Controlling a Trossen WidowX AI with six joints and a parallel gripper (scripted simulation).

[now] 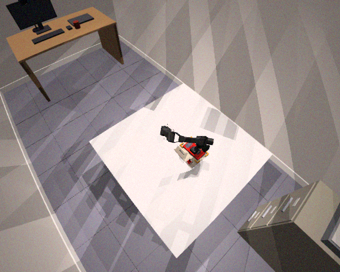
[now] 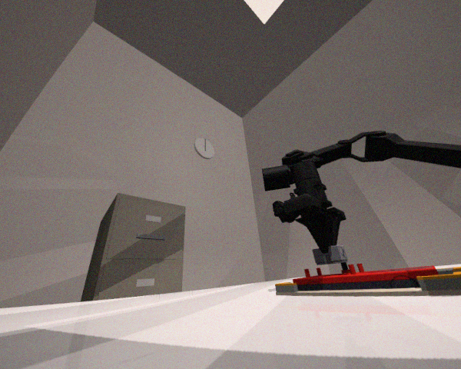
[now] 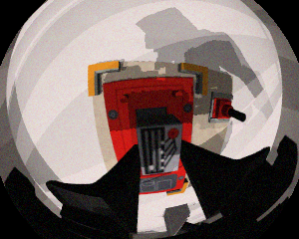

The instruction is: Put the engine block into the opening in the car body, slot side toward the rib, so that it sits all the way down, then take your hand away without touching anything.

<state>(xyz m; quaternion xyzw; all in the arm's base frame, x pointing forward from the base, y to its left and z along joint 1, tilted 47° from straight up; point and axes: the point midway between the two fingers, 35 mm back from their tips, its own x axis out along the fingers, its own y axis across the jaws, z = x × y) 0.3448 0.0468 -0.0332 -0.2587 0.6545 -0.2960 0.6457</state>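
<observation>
The grey engine block (image 2: 330, 254) (image 3: 159, 149) is between the fingers of my gripper (image 2: 328, 250) (image 3: 157, 146), which is shut on it. Its upper face shows dark slots and a red round mark in the wrist view. The red car body (image 1: 198, 155) (image 2: 397, 274) (image 3: 119, 141) lies on the beige base plate (image 3: 101, 124). The block hangs a little above the body, with a gap beneath it in the exterior view. Part of the dark opening (image 3: 150, 112) shows just beyond the block in the wrist view. The rest of the opening is hidden, and I cannot make out the rib.
Orange-topped corner brackets (image 3: 104, 68) (image 2: 441, 278) stand around the body. A red switch with a black lever (image 3: 236, 115) stands on the plate beside the body, to the right in the wrist view. Several short red pegs (image 2: 359, 267) rise from the body near the block.
</observation>
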